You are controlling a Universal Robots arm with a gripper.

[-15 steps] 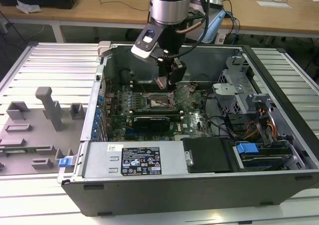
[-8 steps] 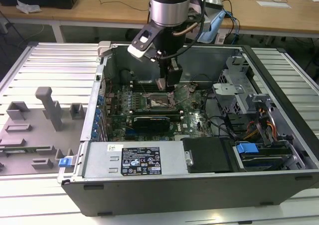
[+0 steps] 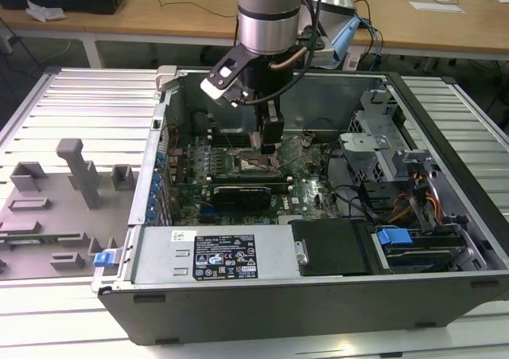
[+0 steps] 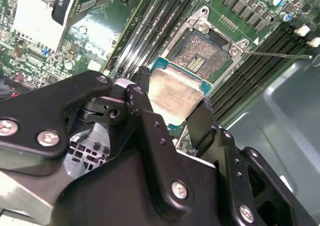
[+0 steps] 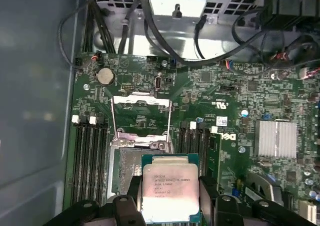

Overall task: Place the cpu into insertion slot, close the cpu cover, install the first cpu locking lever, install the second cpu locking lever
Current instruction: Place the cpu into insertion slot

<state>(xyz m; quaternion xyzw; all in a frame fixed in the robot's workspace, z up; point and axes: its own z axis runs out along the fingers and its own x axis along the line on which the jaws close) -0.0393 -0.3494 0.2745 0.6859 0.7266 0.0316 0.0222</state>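
My gripper (image 4: 172, 99) is shut on the cpu (image 4: 172, 91), a flat square chip with a pale silvery top, its black fingers (image 4: 141, 103) clamping two opposite edges. The cpu (image 5: 170, 193) hangs tilted just above and partly beside the insertion slot (image 4: 205, 53), whose dark pin field (image 5: 125, 168) lies bare. The cpu cover (image 5: 141, 100), a thin silver frame, is swung open away from the slot. A thin metal lever (image 4: 277, 55) juts out from a slot corner. In the exterior view the gripper (image 3: 269, 142) is low inside the case over the slot (image 3: 258, 165).
Long memory slots (image 5: 90, 161) flank the slot on both sides. A black card (image 3: 242, 192) and a labelled power supply box (image 3: 223, 255) sit nearer the case front. Cables (image 5: 165, 40), a finned heat sink (image 5: 277, 138) and drive cages (image 3: 374, 148) crowd the case. Grey fixtures (image 3: 71, 192) stand outside.
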